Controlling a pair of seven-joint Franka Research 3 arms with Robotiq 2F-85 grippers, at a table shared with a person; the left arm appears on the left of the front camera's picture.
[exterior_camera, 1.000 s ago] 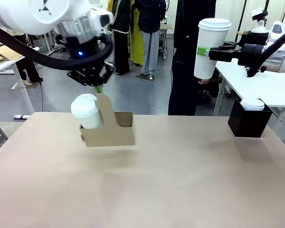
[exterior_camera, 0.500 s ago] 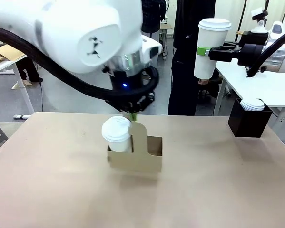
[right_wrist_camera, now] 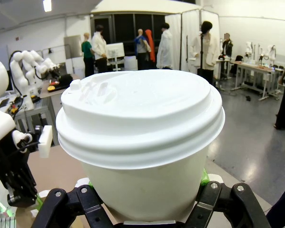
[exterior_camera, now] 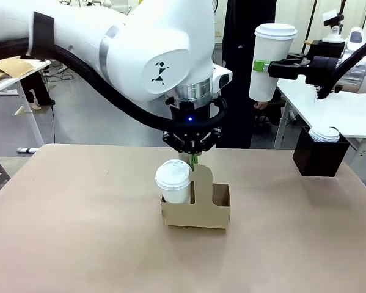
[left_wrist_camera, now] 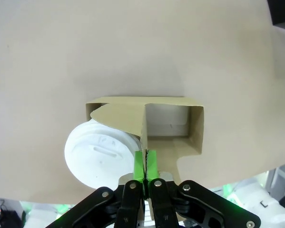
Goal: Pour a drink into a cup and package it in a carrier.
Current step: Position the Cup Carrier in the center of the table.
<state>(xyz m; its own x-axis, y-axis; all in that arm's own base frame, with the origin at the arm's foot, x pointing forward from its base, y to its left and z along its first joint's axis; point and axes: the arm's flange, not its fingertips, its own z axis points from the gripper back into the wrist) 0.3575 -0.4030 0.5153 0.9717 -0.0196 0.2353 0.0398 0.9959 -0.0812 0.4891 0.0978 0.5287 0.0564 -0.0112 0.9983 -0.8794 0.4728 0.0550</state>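
Near the middle of the table (exterior_camera: 79,232), the brown cardboard carrier (exterior_camera: 195,213) now sits low, at or just above the surface. A second ago it hung higher over the left part of the table, so it has travelled rightward and down. A white lidded cup (exterior_camera: 173,180) stands in its left compartment; the right compartment is empty, as the left wrist view confirms.

The left gripper (exterior_camera: 193,161) points straight down, its green pads pinched together on the top of the carrier's upright centre handle. The left arm sweeps in from the left across the middle, a blue light glowing at its wrist.

Farther back on the right, the right gripper (exterior_camera: 260,66) stays level and high, unmoved, clamped around a taller lidded cup (exterior_camera: 269,58) above a black box (exterior_camera: 320,157) holding white lids (exterior_camera: 324,133).
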